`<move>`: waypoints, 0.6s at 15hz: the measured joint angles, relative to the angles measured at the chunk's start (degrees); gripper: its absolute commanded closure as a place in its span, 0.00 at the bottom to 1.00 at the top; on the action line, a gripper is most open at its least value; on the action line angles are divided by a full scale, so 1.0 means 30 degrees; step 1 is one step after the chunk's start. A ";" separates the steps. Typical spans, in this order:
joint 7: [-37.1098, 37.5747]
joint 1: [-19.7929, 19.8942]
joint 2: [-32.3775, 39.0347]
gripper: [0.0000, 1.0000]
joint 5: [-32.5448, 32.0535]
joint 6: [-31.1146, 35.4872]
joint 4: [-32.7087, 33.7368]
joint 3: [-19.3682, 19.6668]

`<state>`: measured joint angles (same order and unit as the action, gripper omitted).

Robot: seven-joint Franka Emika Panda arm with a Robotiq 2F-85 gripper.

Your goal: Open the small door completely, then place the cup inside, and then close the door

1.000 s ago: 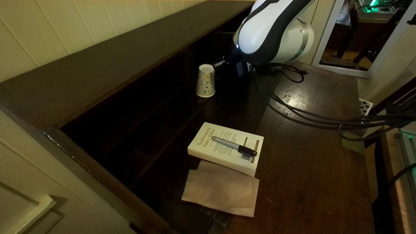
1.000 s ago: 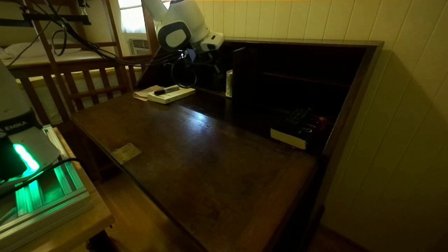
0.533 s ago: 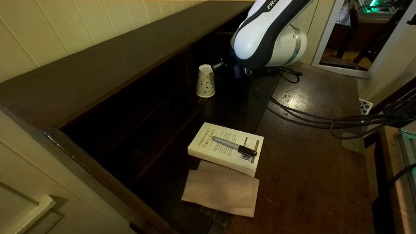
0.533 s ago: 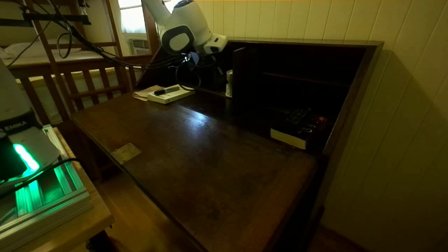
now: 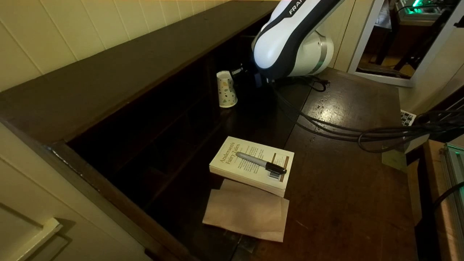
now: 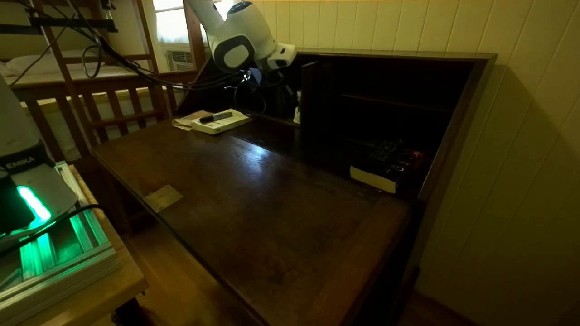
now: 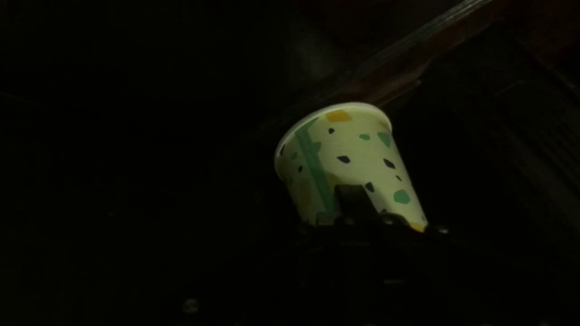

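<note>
The cup (image 5: 227, 90) stands base up and mouth down on the desk (image 5: 348, 188), at the lower edge of the dark shelves (image 6: 393, 100); whether any of it is inside the opening is too dark to tell. Its long axis is a little off plumb: in an exterior view the narrow base leans just short of 12 o'clock and the wide mouth points just short of 6. In the wrist view the mouth points to 11 o'clock and the base to 5, where the gripper (image 7: 351, 197) covers it.

The jaws are clenched, with nothing between them. Their tips touch the outside of the cup near the base, at about 1 o'clock in an exterior view, without gripping it.

The door (image 6: 310, 97) stands upright and swung out, hiding part of the cup, which shows at its 8 o'clock. A black book (image 6: 380, 165) is at the door's 4 o'clock. At the cup's 5 o'clock lies a white book (image 5: 243, 172) with a marker (image 5: 260, 163) on it, and brown paper (image 5: 248, 214) is just beside that book at 6 o'clock
</note>
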<state>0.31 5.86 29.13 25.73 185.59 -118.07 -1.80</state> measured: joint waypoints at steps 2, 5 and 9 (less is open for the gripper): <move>-0.0053 -0.0048 0.0358 1.00 0.0000 0.0263 0.0291 -0.0014; -0.0097 -0.0051 0.0929 1.00 0.0000 0.0641 0.0750 -0.0068; -0.0102 -0.0044 0.1610 1.00 0.0000 0.1335 0.1361 -0.0190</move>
<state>0.01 5.73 33.96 25.73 189.59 -113.99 -2.37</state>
